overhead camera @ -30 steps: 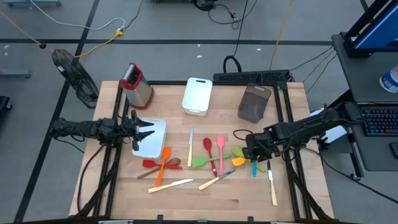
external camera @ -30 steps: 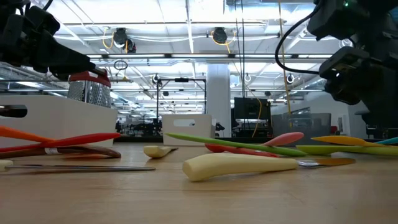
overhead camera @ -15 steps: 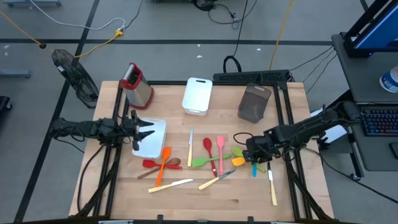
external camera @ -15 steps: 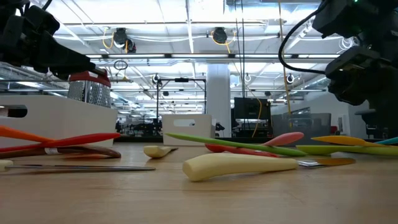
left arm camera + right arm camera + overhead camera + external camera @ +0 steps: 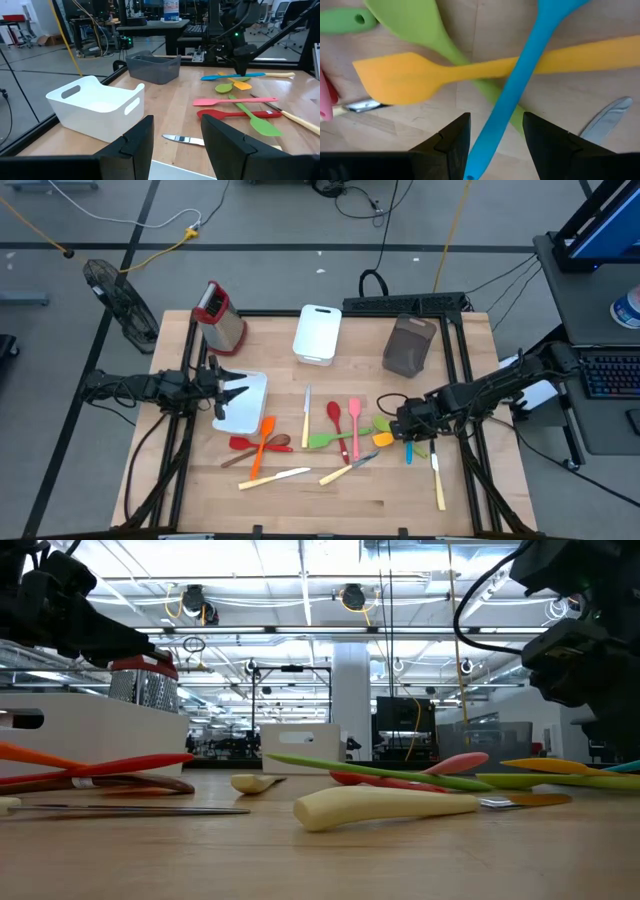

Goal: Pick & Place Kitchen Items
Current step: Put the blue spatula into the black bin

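Observation:
Several silicone utensils lie flat on the wooden table: a blue spatula [image 5: 408, 450], a yellow spatula [image 5: 384, 439], a green spoon [image 5: 383, 423], a pink spatula [image 5: 355, 420], a red spoon [image 5: 334, 417] and an orange spatula [image 5: 262, 445]. Cream-handled knives [image 5: 275, 476] lie near the front. My right gripper [image 5: 401, 430] hovers open over the blue spatula's handle [image 5: 510, 100], which runs between its fingers and crosses over the yellow spatula [image 5: 420, 75]. My left gripper [image 5: 240, 393] is open and empty over a white tub [image 5: 250, 415].
A red-topped grater [image 5: 220, 315], a second white tub [image 5: 318, 333] and a brown holder [image 5: 410, 345] stand along the far edge. A knife [image 5: 437, 480] lies near the right front. Bare wood shows at the front centre [image 5: 340, 505].
My right gripper has barely moved above the blue and yellow spatulas. The utensils lie as before.

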